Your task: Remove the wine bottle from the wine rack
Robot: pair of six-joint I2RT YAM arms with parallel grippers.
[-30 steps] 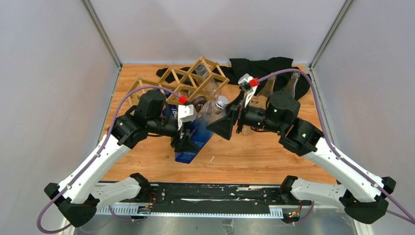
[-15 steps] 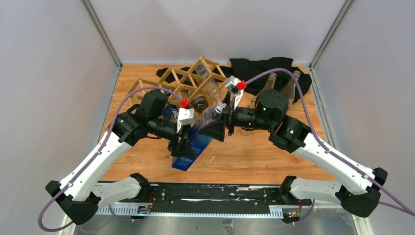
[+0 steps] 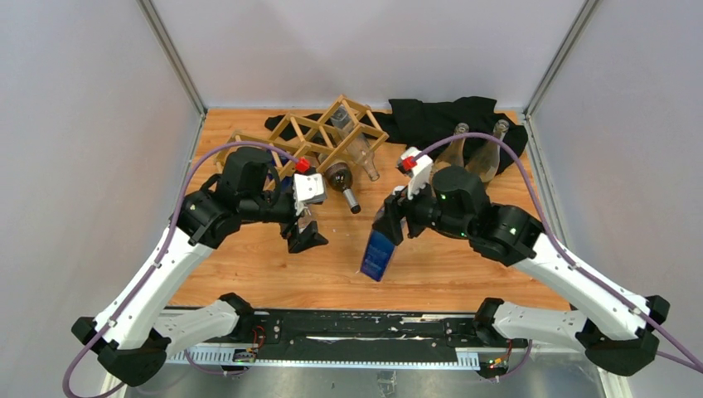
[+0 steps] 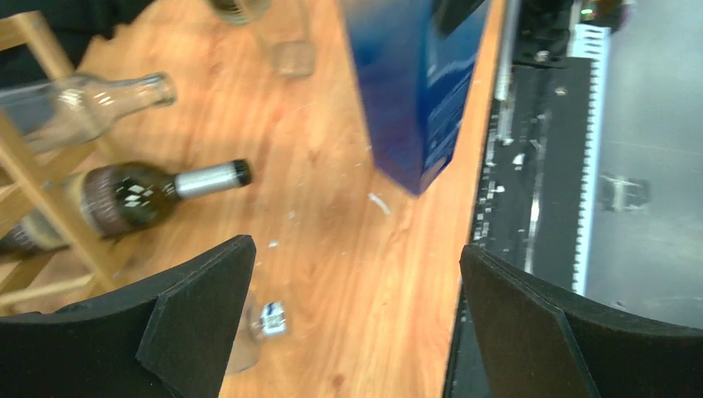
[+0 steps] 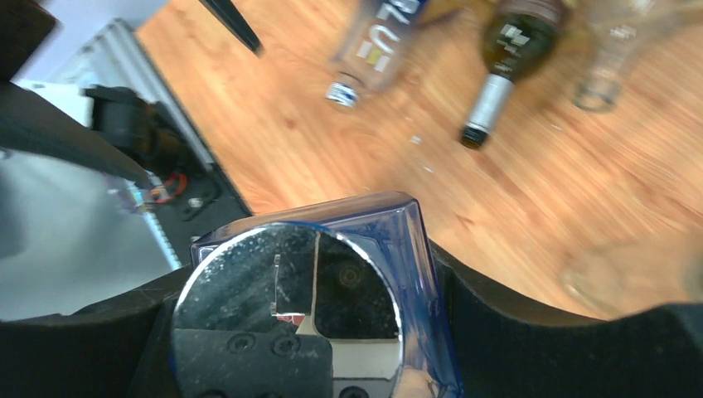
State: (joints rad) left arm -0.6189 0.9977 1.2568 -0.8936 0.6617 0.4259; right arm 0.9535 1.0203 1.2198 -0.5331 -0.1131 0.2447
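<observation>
The wine rack (image 3: 315,137) (image 4: 62,220), a tan stick lattice, stands at the back of the table. A dark wine bottle (image 3: 340,177) (image 4: 124,197) (image 5: 510,37) lies in a lower cell, its silver neck sticking out toward me. A clear bottle (image 3: 358,149) (image 4: 75,104) lies in a cell above it. My right gripper (image 3: 391,224) (image 5: 307,315) is shut on the mirrored top of a blue square bottle (image 3: 380,249) (image 4: 414,91), which hangs tilted over the table. My left gripper (image 3: 305,236) (image 4: 356,249) is open and empty, left of the blue bottle.
A clear bottle (image 5: 373,50) (image 4: 249,332) with a blue label lies in the rack, its neck sticking out by my left finger. Two upright glass bottles (image 3: 454,145) stand at the back right on a black cloth (image 3: 439,116). A black rail (image 3: 373,327) runs along the near edge.
My left gripper let go of the blue bottle and drew back to the left. My right gripper closed on the bottle's top and carried it right and toward the near edge.
</observation>
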